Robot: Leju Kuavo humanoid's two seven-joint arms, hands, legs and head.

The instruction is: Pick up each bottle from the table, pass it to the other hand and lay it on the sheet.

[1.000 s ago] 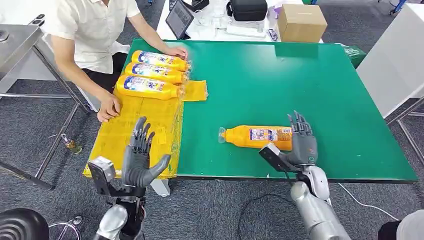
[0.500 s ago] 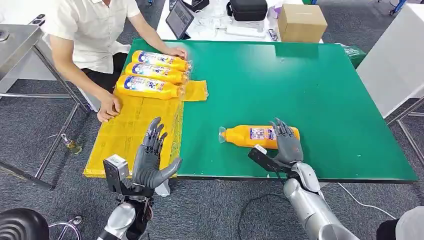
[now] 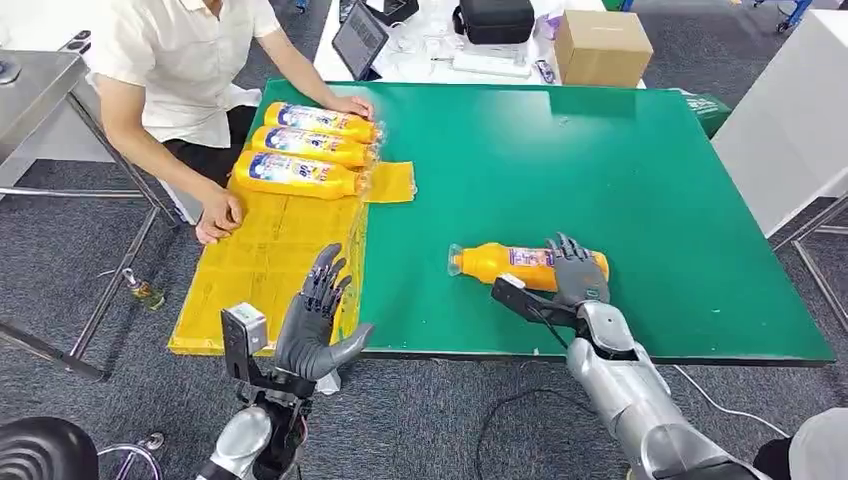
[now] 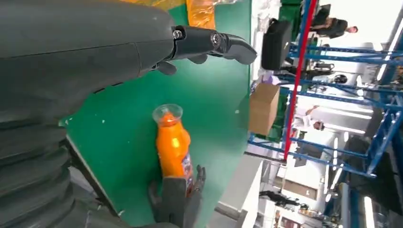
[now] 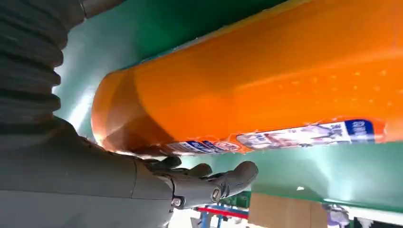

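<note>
An orange bottle (image 3: pixel 510 263) (image 4: pixel 173 149) (image 5: pixel 266 85) lies on its side on the green table (image 3: pixel 600 170), cap toward the yellow sheet (image 3: pixel 260 270). My right hand (image 3: pixel 575 280) (image 4: pixel 178 199) lies over the bottle's base end with its fingers (image 5: pixel 214 183) stretched across the bottle, not wrapped around it. My left hand (image 3: pixel 315 325) is raised at the table's front edge by the sheet's near corner, its fingers (image 4: pixel 214 40) spread and empty. Three more orange bottles (image 3: pixel 310 146) lie side by side at the far end of the sheet.
A person sits at the table's far left, one hand (image 3: pixel 350 103) by the farthest bottle and the other hand (image 3: pixel 218 215) on the sheet's left edge. Beyond the table stand a cardboard box (image 3: pixel 603 45), a black bag (image 3: pixel 495 18) and a tablet (image 3: pixel 358 38).
My right hand has slid left onto the bottle's base end, and the bottle has shifted slightly to the right. My left hand has lowered slightly and moved right toward the sheet's near corner.
</note>
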